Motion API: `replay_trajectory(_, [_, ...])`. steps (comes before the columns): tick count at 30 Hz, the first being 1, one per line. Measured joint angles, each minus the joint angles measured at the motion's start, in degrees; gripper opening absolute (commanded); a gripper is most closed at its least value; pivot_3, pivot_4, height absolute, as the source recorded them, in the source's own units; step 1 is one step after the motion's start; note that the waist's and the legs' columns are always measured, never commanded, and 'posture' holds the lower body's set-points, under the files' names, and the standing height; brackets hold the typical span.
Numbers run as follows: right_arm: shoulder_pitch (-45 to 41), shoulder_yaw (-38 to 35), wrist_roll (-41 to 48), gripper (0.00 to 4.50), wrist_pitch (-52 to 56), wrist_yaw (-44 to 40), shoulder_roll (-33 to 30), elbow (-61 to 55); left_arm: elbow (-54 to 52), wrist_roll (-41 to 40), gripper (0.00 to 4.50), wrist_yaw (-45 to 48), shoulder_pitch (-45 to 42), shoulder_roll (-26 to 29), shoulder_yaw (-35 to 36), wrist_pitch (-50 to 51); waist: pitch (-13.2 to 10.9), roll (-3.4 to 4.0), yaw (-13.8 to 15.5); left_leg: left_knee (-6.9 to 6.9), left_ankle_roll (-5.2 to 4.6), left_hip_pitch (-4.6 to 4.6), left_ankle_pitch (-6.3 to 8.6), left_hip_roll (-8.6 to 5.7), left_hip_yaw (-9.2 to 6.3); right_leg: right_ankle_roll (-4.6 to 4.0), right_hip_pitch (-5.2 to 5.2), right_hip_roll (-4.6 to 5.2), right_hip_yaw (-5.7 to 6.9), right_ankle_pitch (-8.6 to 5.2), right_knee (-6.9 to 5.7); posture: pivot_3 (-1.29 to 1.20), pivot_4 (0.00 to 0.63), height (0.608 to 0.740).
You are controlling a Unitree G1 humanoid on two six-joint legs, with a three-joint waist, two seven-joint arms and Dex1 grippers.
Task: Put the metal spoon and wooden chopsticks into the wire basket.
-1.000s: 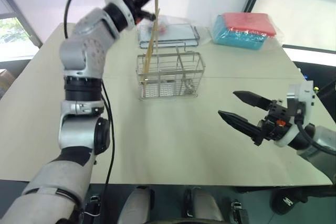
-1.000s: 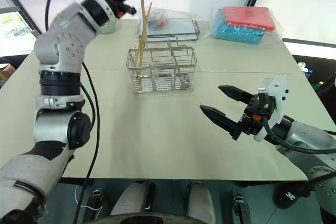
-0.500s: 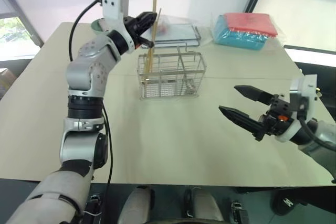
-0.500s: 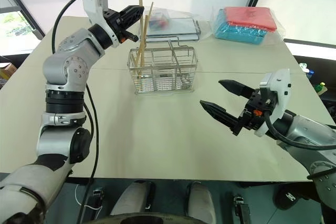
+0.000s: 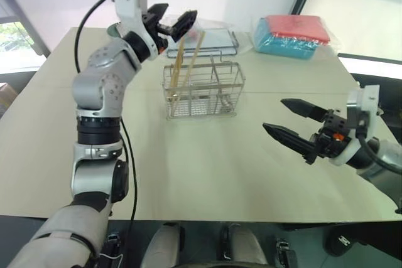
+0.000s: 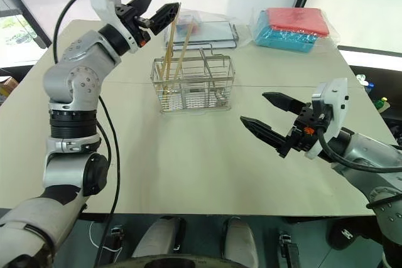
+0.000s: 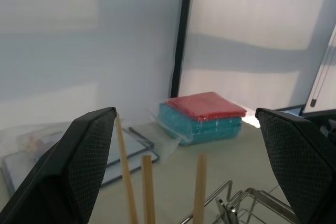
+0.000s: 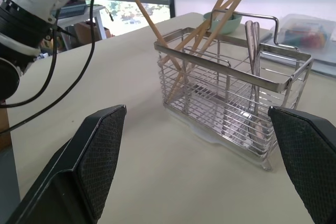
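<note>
The worktop (image 5: 188,155) carries the wire basket (image 5: 204,90) near its far middle. The left end effector (image 5: 171,19) hangs spread wide just above the basket's left end; the right end effector (image 5: 295,127) waits spread and empty, well apart. The wooden chopsticks (image 8: 207,22) lean in the left compartment, tips above the rim. The metal spoon (image 8: 252,51) stands in another compartment. The risk, I judge: a careless left-arm retreat could clip the sticks and tip them out.

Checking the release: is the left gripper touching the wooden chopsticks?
Apart. Left wrist view shows wooden chopsticks between spread fingers of the left gripper.
</note>
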State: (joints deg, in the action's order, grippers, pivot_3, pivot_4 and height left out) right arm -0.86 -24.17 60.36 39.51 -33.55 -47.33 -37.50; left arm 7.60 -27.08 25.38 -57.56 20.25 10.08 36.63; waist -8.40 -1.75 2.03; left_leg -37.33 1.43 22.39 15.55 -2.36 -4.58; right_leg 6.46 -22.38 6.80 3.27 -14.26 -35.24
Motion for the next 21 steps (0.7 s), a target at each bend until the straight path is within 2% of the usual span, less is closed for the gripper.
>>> replay_trajectory(3, [-1.3, 0.9, -1.3, 4.50, 0.0, -1.1, -0.1, 1.5, -0.1, -0.7, 4.47, 2.0, -2.0, 6.9, 0.9, 3.4, 0.0, 0.04, -0.2, 0.02, 0.00, -0.01, 0.00, 0.01, 0.01, 0.00, -0.02, -0.02, 0.00, 0.00, -0.01, 0.00, 0.150, 0.667])
replay_trajectory(6, [-3.1, 1.2, -2.8, 4.50, -0.4, -3.3, -1.4, 3.7, -1.4, -1.5, 4.47, 10.4, -0.8, 18.8, 0.9, 5.8, 0.0, 0.11, -1.1, 0.11, 0.00, -0.02, 0.00, 0.01, 0.03, -0.02, -0.02, -0.02, -0.01, -0.01, 0.01, 0.00, 0.150, 0.667])
replay_trajectory(8, [-4.1, 1.2, -3.8, 4.50, -0.8, -5.1, -2.2, 5.5, -4.6, -1.5, 4.47, 18.6, 4.8, 27.1, 0.6, 4.6, 0.0, 0.24, -1.6, 0.15, 0.00, -0.04, 0.00, 0.01, 0.08, -0.03, -0.04, 0.00, -0.06, -0.02, 0.05, 0.00, 0.150, 0.667])
replay_trajectory(11, [-5.3, 1.9, -5.9, 4.50, -1.3, -7.8, -3.1, 8.2, -9.3, -1.8, 4.47, 28.4, 15.6, 34.2, 0.1, 2.6, 0.0, 0.31, -1.4, 0.14, -0.01, -0.04, 0.01, 0.01, 0.08, -0.21, -0.02, 0.05, -0.09, -0.11, 0.05, 0.00, 0.150, 0.667])
replay_trajectory(16, [-9.1, 4.7, -8.0, 4.50, -2.4, -10.9, -3.1, 10.8, -17.3, -2.0, 4.47, 34.8, 29.5, 38.2, 3.5, -1.9, 0.0, 0.27, -1.1, 0.06, 0.00, 0.01, 0.02, 0.04, -0.05, -0.45, 0.01, 0.22, -0.08, -0.23, 0.14, 0.00, 0.150, 0.667])
replay_trajectory(21, [-10.9, 6.1, -8.9, 4.50, -2.5, -12.8, -3.0, 11.8, -21.1, -2.8, 4.47, 34.0, 32.6, 38.6, 6.8, -1.7, -0.1, 0.28, -1.2, 0.12, -0.01, 0.02, 0.02, 0.04, -0.03, -0.47, -0.03, 0.24, -0.07, -0.25, 0.14, 0.00, 0.150, 0.667])
